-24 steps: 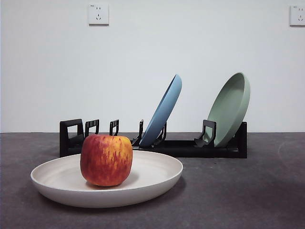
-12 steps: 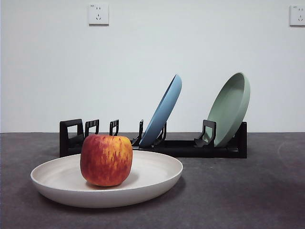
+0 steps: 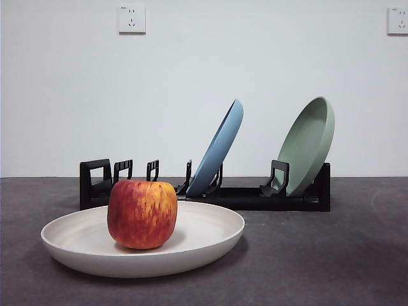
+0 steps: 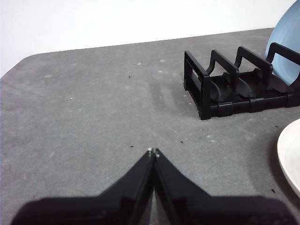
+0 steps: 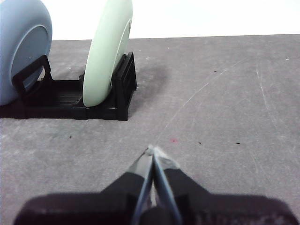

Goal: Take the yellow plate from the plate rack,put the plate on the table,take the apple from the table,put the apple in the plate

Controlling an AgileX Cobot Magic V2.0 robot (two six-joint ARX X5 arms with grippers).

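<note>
Counter (image 3: 331, 255): dark grey and matte, carrying everything in the scene; the stretches under both wrist cameras hold nothing the arms are working on.
Plate rack (image 3: 242, 196): long and black, standing behind the yellow plate; a blue plate (image 3: 220, 148) and a sage-green plate (image 3: 309, 143) lean in its slots, while the prongs at the end nearest the left arm stand vacant.
Yellow plate (image 3: 210, 239): cream-coloured, lying flat on the counter in front of the rack, so the steps of taking it out and setting it down look done.
Apple (image 3: 142, 213): red with yellow streaks, sitting upright inside the yellow plate, toward one side of its middle and well within the rim.
Left end effector (image 4: 153, 152): clenched with nothing between its jaws, hovering over bare counter beside the rack's vacant end, with only the plate's edge in its view.
Right end effector (image 5: 152, 150): also clenched on nothing, above the counter near the rack's sage-green end.
Progress: all four steps appear complete; judging from both arms being clear of the objects, nothing seems left to do.
</note>
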